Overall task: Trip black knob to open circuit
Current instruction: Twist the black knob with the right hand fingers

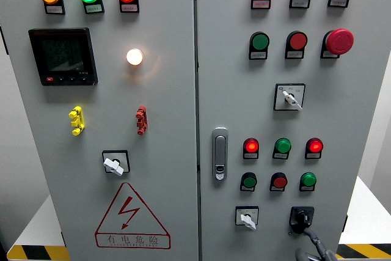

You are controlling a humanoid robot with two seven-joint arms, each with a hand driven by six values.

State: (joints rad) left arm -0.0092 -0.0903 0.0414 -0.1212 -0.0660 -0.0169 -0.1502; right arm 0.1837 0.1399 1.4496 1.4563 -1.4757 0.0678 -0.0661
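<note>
black knob (300, 217) – handle tilted down-left – right hand (316, 250) just below, fingers' state unclear.

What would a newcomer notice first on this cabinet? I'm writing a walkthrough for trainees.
The glowing white round lamp mid-left, with lit orange, green and red lamps above it. Next, the red-bordered triangular lightning warning sign at lower left and the big red mushroom stop button at upper right. At the bottom right, the robot's grey right hand reaches the black rotary knob.
</note>
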